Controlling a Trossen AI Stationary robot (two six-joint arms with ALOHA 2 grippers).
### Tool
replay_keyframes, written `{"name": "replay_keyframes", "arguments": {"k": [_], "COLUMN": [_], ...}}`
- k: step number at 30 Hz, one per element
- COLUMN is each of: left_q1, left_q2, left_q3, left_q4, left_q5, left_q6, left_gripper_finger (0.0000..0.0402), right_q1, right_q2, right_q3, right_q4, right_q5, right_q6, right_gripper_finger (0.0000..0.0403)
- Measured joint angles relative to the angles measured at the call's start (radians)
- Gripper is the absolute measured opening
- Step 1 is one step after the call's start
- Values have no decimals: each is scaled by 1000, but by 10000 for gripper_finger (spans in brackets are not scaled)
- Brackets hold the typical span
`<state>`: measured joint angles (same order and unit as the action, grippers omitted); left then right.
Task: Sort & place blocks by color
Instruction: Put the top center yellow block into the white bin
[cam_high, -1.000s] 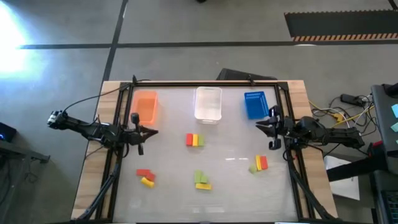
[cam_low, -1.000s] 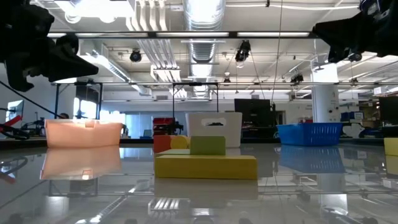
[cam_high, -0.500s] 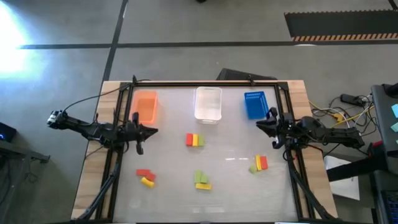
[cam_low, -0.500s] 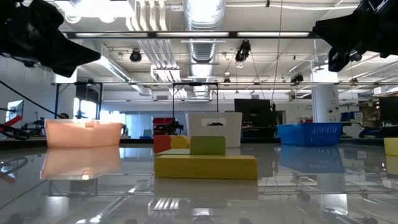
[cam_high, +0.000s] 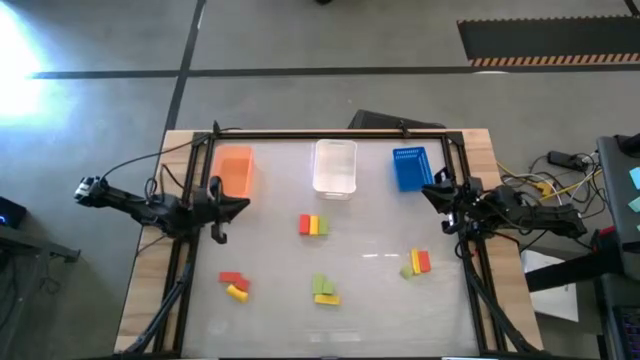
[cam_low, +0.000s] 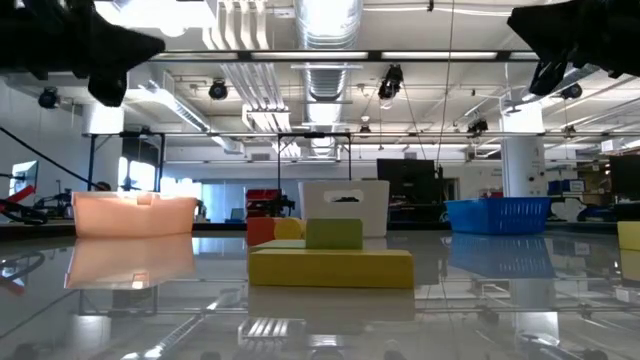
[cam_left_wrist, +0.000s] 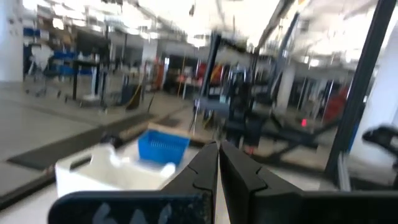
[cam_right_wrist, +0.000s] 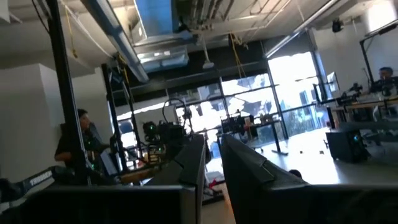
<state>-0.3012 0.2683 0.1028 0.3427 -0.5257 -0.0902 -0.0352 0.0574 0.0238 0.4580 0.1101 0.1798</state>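
Small red, yellow and light green blocks lie flat on the white table in four clusters: one at the centre (cam_high: 314, 225), one near left (cam_high: 233, 285), one near centre (cam_high: 324, 290) and one at the right (cam_high: 416, 263). My left gripper (cam_high: 243, 206) hangs shut above the table's left edge, below the orange bin (cam_high: 235, 170). My right gripper (cam_high: 427, 192) hangs shut at the right edge, just near of the blue bin (cam_high: 410, 168). Both point inward and slightly upward, holding nothing. In the wrist views the left fingers (cam_left_wrist: 217, 144) and right fingers (cam_right_wrist: 213, 138) look past the table into the room.
A clear bin (cam_high: 335, 167) stands between the orange and blue bins along the far edge. A black frame (cam_high: 330, 133) rims the table. In the low view a yellow block (cam_low: 330, 268) and a green one (cam_low: 334, 235) lie nearest. A person (cam_right_wrist: 71, 146) stands in the room beyond.
Both grippers have tipped their fingers upward and risen. The left one has also rolled about its own axis and climbed toward the top of the low view. Neither has opened or taken hold of anything. The blocks have stayed where they were.
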Motion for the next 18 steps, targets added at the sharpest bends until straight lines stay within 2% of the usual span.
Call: {"name": "replay_keyframes", "arguments": {"k": [5, 12, 18], "left_q1": [0, 0, 0], "left_q2": [24, 37, 35], "left_q3": [0, 0, 0], "left_q4": [138, 236, 267], "left_q5": [-5, -6, -7], "left_q6": [126, 283, 315], "left_gripper_finger": [2, 2, 2], "right_q1": [0, 0, 0], "right_q2": [94, 361, 575], "right_q3": [0, 6, 115], "right_q4": [115, 379, 388], "right_q5": [22, 23, 59], "right_q6": [-15, -16, -26], "right_gripper_finger": [43, 43, 43]}}
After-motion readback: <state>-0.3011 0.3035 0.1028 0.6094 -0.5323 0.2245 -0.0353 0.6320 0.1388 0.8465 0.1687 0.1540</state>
